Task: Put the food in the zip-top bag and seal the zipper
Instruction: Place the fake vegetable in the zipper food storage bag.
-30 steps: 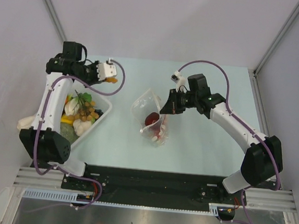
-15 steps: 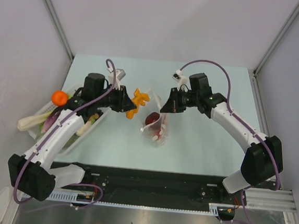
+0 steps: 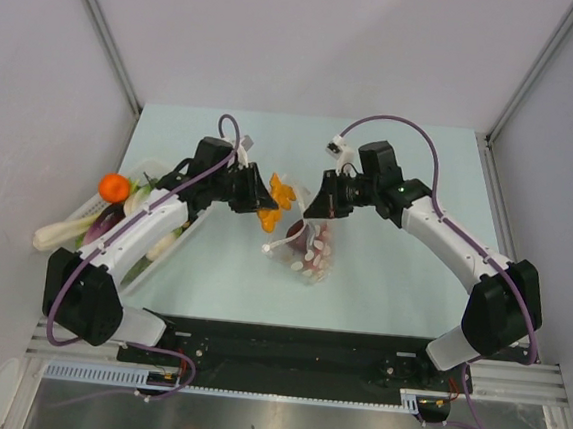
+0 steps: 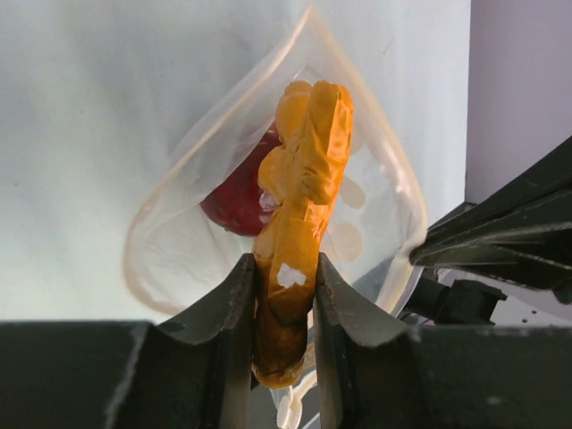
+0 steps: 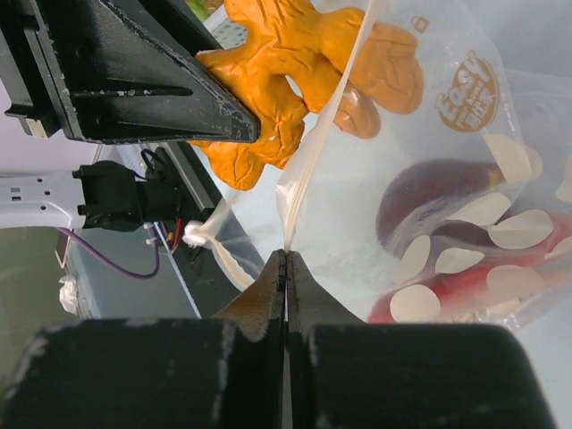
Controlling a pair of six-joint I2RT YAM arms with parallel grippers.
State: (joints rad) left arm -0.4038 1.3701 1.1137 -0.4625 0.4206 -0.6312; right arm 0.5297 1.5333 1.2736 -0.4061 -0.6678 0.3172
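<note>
Nearest in the left wrist view, our left fingers are clamped on the lower end of the orange food. It stands upright at mid-frame, its top just at the gaping mouth of the bag. Beyond it a red piece already lies inside. In the right wrist view our right fingers, at bottom centre, are pressed together on the bag's whitish lip, which we take to be the zipper, and they hold that side up so the mouth stays open. From above, the bag rests on the table at the centre of the frame, with both sets of fingers meeting over its upper end. More food, an orange ball among it, waits at the left edge. We judge this to be the loading step, with sealing well off. Next the orange piece should go deeper past the lip before the left fingers part. The right fingers should keep their hold meanwhile, since the film is limp and the mouth could fold shut or the piece catch on the rim.
</note>
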